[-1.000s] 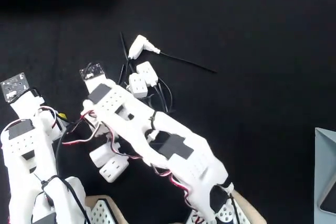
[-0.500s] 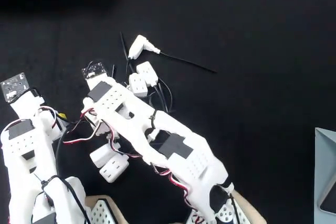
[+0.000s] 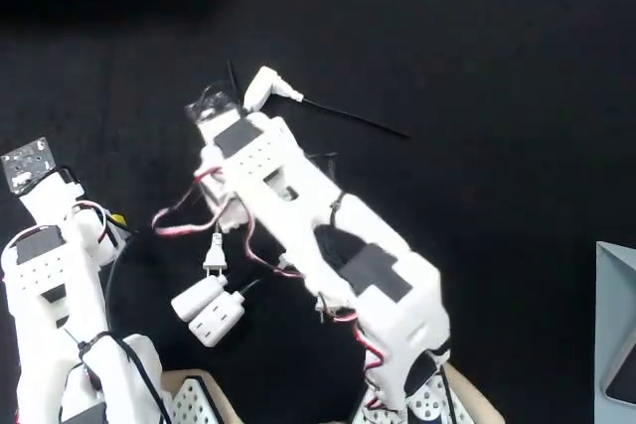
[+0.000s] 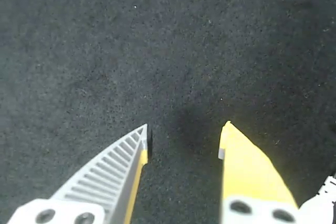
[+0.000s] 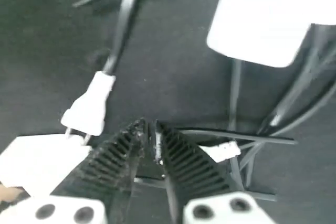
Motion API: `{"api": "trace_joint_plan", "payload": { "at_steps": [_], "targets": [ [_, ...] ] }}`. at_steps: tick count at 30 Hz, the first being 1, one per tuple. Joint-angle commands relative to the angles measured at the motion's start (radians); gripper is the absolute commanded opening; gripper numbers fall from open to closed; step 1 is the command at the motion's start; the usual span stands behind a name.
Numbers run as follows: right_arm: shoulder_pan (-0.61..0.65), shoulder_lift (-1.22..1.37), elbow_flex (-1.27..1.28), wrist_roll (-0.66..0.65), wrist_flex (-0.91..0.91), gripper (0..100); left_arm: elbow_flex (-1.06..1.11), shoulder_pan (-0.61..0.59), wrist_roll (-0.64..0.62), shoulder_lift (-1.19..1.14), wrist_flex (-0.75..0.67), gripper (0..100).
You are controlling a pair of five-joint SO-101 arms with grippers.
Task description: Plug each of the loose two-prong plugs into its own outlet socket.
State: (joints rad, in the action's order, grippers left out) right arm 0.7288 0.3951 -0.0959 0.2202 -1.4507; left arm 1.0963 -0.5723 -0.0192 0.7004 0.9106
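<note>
Swinging far-right within last second, right arm (image 3: 298, 196) uncovered loose plug (image 3: 213, 257) just far of near sockets (image 3: 207, 310); tip now beside far plug (image 3: 260, 86), likely next target. Right claw (image 5: 149, 123) clenched, apparently empty; left claw (image 4: 186, 126) released over bare bench (image 4: 157, 35). One other plug already in its socket.

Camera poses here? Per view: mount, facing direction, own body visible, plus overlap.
High view: fixed overhead, looks down at table; left arm, right arm show.
Left wrist view: on left wrist, faces the table; left gripper, jaws open.
Right wrist view: on right wrist, faces a two-prong plug, cables; right gripper, jaws shut.
Shared: high and right wrist views both show a two-prong plug.
</note>
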Motion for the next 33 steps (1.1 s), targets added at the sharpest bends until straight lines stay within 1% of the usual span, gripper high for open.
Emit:
{"api": "trace_joint_plan", "payload": {
  "at_steps": [1,3,6,8,11,13,18,23,26,30,33],
  "targets": [
    [0.040,-0.074,0.016,-0.012,0.018,1.4,-0.004,0.002,-0.003,0.014,-0.014,22],
    [0.109,-0.076,0.038,0.012,0.041,1.5,-0.004,0.002,-0.003,0.014,-0.014,22],
    [0.172,-0.061,0.085,0.104,0.104,1.7,-0.004,0.002,-0.003,0.014,-0.014,22],
    [0.180,-0.044,0.101,0.130,0.129,4.7,-0.004,0.002,-0.003,0.014,-0.014,22],
    [0.180,-0.018,0.101,0.158,0.130,12.4,-0.004,0.002,-0.003,0.014,-0.014,22],
    [0.184,-0.010,0.101,0.164,0.130,14.4,-0.004,0.002,-0.003,0.014,-0.014,22],
    [0.186,0.001,0.101,0.166,0.146,13.2,-0.004,0.002,-0.003,0.014,-0.014,22],
    [0.186,0.036,0.101,0.169,0.203,13.1,-0.004,0.002,-0.003,0.014,-0.014,22],
    [0.187,0.064,0.093,0.198,0.226,13.1,-0.004,0.002,-0.003,0.014,-0.014,22],
    [0.210,0.113,0.030,0.203,0.192,13.1,-0.004,0.002,-0.003,0.014,-0.014,22],
    [0.227,0.162,-0.027,0.230,0.153,13.1,-0.004,0.002,-0.003,0.014,-0.014,22]
  ]
}}
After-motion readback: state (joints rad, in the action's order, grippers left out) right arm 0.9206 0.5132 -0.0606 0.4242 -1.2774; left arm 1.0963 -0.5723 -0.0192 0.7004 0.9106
